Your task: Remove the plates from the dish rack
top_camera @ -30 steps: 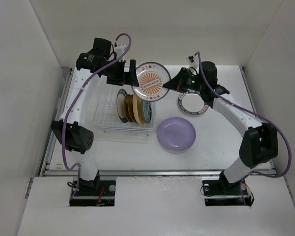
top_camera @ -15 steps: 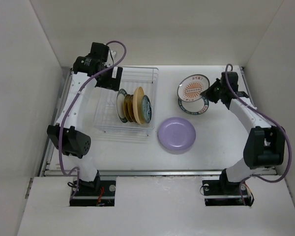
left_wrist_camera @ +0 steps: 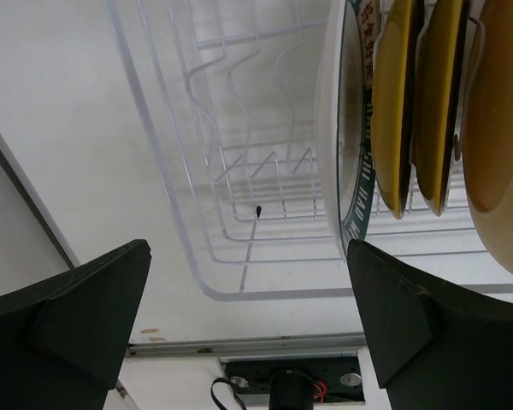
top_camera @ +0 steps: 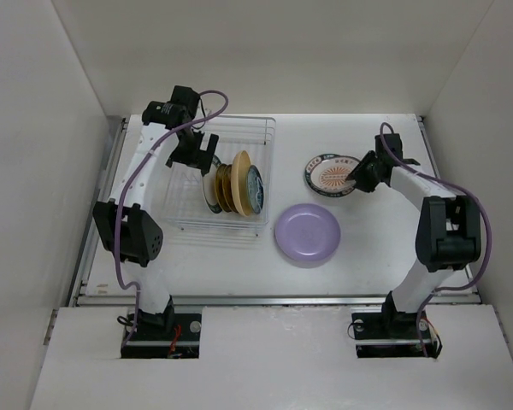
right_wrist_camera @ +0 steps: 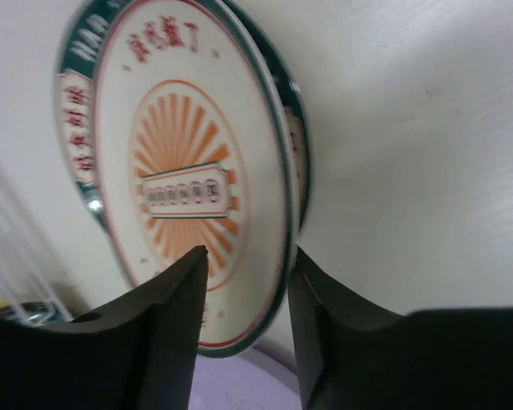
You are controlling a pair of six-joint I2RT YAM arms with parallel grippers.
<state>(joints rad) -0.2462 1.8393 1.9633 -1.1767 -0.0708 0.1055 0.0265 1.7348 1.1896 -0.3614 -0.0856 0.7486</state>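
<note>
Where plain white walls [top_camera: 34, 128] close in on three sides, a white table [top_camera: 385, 248] fills the floor of the booth, with a metal rail along its near edge. The dish rack [top_camera: 248, 141], of white wire, sits on the table's left half. A row of standing plates [top_camera: 231, 188] occupies its right-hand slots: a white one with a dark teal rim, brown-gold and yellow ones, and a teal patterned one at the end. Its left-hand slots are bare wire.

Just right of the rack's near corner a lavender plate [top_camera: 307, 234] lies flat. Farther right of the rack, the white-orange plate [top_camera: 333, 173] rests on a teal-rimmed plate [right_wrist_camera: 297, 145].

The left gripper [left_wrist_camera: 248, 256] hangs over the rack's left part beside the row, fingers spread wide around nothing. The right gripper [right_wrist_camera: 248, 256], well right of the rack, has its fingers parted astride the white-orange plate's rim.
</note>
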